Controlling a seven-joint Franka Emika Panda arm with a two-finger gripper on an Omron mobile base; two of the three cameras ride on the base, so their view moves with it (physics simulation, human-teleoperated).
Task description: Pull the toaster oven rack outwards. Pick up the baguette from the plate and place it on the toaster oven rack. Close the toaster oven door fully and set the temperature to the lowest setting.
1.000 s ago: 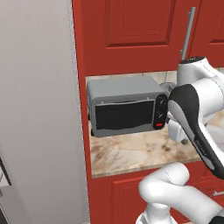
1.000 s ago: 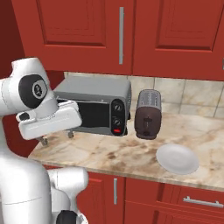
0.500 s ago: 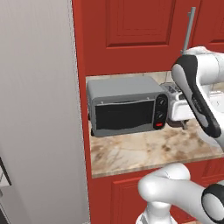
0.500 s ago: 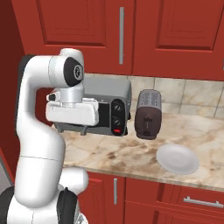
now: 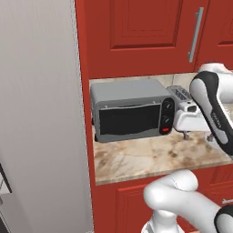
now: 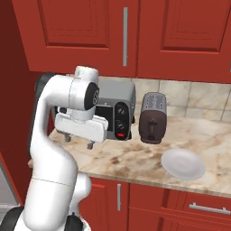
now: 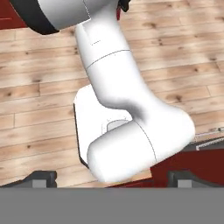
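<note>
Arm: over the last second it swings sideways in front of the counter (image 6: 135, 158), hand level with the toaster oven (image 5: 129, 109).
Toaster oven: at the counter's back, left of the slot toaster (image 6: 152, 118); unmoved.
Toaster oven door (image 5: 129, 119): shut as before, so the rack is not yet pulled.
Plate (image 6: 183, 164): bare white; no baguette visible on it.
Gripper (image 6: 79, 140): jaws fully spread, holding nothing; fingers point down at the floor, so reorienting seems needed first.

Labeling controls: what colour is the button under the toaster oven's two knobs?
Red. The button sits below both black knobs on the toaster oven; clearest in the left base view.
</note>
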